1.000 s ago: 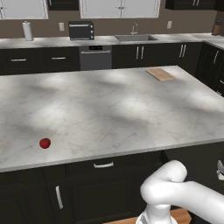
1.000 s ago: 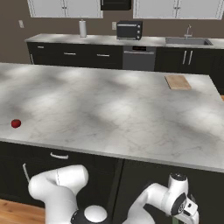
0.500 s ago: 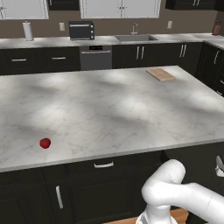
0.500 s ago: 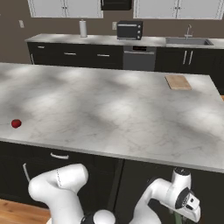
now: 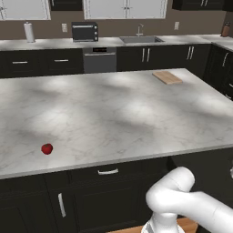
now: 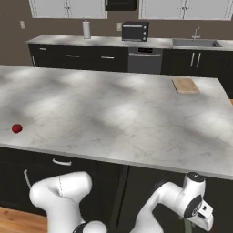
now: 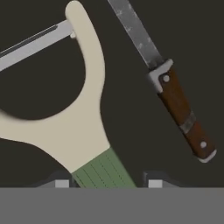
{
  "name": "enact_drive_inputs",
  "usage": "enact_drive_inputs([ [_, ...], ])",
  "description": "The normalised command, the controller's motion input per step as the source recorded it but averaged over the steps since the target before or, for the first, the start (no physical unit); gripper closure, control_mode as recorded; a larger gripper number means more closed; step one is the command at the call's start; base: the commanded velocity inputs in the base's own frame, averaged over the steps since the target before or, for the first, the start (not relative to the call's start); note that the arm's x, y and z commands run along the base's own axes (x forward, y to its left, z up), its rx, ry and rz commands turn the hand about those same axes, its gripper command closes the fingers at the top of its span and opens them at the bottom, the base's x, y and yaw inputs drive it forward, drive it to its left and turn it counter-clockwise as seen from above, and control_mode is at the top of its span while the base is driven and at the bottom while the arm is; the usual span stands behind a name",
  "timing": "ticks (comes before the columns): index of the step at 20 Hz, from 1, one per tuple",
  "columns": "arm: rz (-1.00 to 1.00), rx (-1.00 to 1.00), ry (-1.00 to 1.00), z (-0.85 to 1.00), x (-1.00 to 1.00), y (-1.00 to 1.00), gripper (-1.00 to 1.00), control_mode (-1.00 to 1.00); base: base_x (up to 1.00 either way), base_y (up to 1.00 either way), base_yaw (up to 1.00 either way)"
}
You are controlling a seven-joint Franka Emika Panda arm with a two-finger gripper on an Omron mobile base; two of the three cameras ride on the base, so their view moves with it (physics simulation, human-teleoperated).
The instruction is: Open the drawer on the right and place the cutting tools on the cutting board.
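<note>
Hand view looks down at the dark drawer floor (image 7: 127, 118), above which the peeler (image 7: 83, 131) is held with its green handle running between the two finger tips (image 7: 61, 183), the jaws gripping it. The knife (image 7: 168, 85) lies just beside it, apart, brown handle toward the lower right. Against the earlier base views, the wrist has risen slightly behind the bench (image 5: 113, 113). The board (image 5: 167, 77) sits on the bench's far right corner, well apart from the red ball (image 5: 47, 148) near the front edge.
</note>
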Motion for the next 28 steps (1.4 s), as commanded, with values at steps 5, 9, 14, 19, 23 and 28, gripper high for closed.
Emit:
enact_drive_inputs([
  [5,-0.01,0.0,-0.28,1.0,0.0,0.47,1.0,-1.0,0.0,0.0,0.0],
  [9,0.0,0.0,-0.24,1.0,-0.07,0.6,1.0,-1.0,0.0,0.0,0.0],
  [14,0.0,-0.03,-0.23,1.0,-0.16,0.73,1.0,-1.0,0.0,0.0,0.0],
  [19,0.0,-0.19,-0.11,1.0,-0.03,1.0,1.0,-1.0,0.0,0.0,0.0],
  [23,0.0,-0.27,0.0,0.94,0.04,1.0,1.0,-1.0,0.0,0.0,0.0],
  [28,0.0,-0.2,0.06,0.86,0.13,1.0,1.0,-1.0,0.0,0.0,0.0],
])
